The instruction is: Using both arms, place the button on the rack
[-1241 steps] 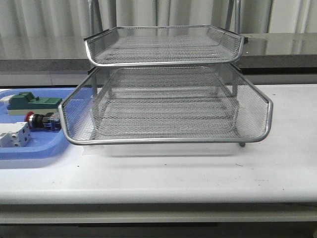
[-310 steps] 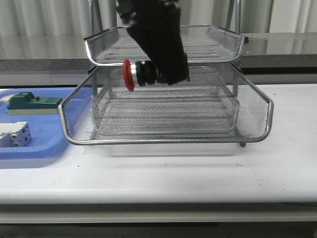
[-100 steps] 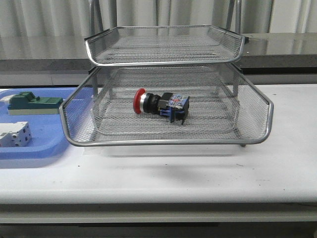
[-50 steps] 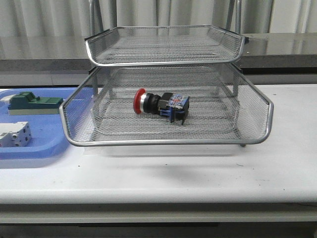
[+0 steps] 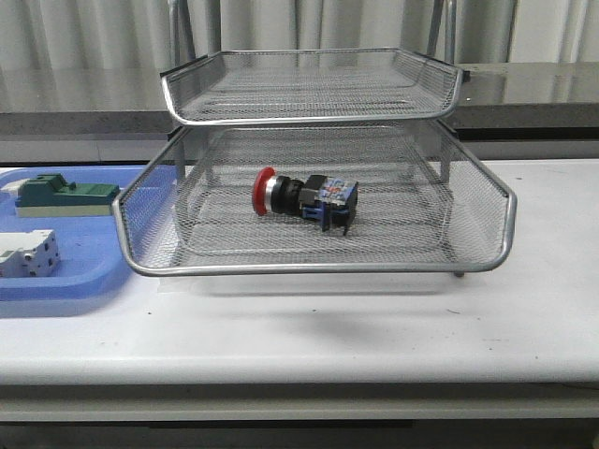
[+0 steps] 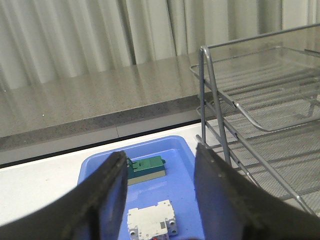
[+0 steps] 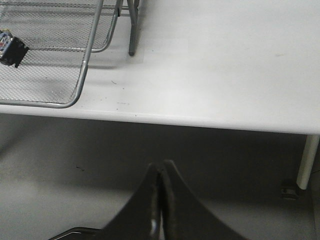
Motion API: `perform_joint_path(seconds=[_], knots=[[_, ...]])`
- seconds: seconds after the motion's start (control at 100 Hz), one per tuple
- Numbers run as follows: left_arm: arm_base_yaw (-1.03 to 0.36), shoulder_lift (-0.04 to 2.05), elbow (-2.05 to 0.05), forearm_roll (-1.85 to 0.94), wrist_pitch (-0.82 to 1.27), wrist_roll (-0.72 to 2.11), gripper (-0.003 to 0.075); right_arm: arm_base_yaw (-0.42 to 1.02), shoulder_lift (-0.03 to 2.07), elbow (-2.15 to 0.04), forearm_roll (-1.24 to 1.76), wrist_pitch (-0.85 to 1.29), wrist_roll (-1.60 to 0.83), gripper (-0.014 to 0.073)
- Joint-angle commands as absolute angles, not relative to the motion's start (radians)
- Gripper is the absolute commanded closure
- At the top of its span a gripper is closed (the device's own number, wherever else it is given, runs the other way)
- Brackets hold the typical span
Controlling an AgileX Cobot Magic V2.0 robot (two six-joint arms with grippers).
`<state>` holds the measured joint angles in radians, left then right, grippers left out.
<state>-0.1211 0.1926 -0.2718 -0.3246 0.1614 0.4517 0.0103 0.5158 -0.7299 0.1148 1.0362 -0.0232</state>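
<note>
1. Button (image 5: 301, 197): lies on its side on the mesh floor of the lower pulled-out tray, centre of the front view. Red cap points to frame left, blue rear block to frame right. Nothing grips it. In the right wrist view only its blue and black rear end (image 7: 10, 47) shows, at the upper left edge.
2. Rack (image 5: 314, 267): silver wire mesh, centre of the front view, standing on the counter (image 5: 374, 327). Two trays are visible, the upper one set further back, the lower one drawn forward. Upright metal posts rise behind.
3. Blue tray (image 5: 65, 281): flat plastic, left edge of the front view, just beside the rack's lower tray.
4. Green block (image 5: 61, 195): on the blue tray, toward its back.
5. White block (image 5: 26, 254): on the blue tray, toward its front.
6. Left tool (image 6: 160, 200): seen in the left wrist view only, lower centre. Fingers spread apart, nothing between them. It hangs above the blue tray.
7. Right tool (image 7: 160, 200): seen in the right wrist view only, lower centre. Fingers pressed together, nothing in them. It sits off the counter's front edge, above the floor (image 7: 75, 160).
</note>
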Motion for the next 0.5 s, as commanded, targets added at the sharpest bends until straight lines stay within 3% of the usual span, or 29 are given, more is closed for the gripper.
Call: perform_joint_path(seconds=[0.0, 0.14, 0.34, 0.49], knots=[[-0.116, 0.162, -0.246, -0.359, 0.028, 0.438, 0.0419, 0.01, 0.521, -0.763, 0.12, 0.983, -0.028, 0.0663], [-0.116, 0.144, -0.213, -0.364, -0.031, 0.438, 0.0487, 0.01, 0.521, -0.763, 0.12, 0.983, -0.028, 0.0663], [-0.116, 0.144, -0.213, -0.364, -0.036, 0.438, 0.0743, 0.01, 0.521, -0.763, 0.12, 0.983, -0.028, 0.0663], [-0.116, 0.144, -0.213, -0.364, -0.036, 0.438, 0.074, 0.01, 0.521, -0.763, 0.12, 0.983, -0.028, 0.0663]])
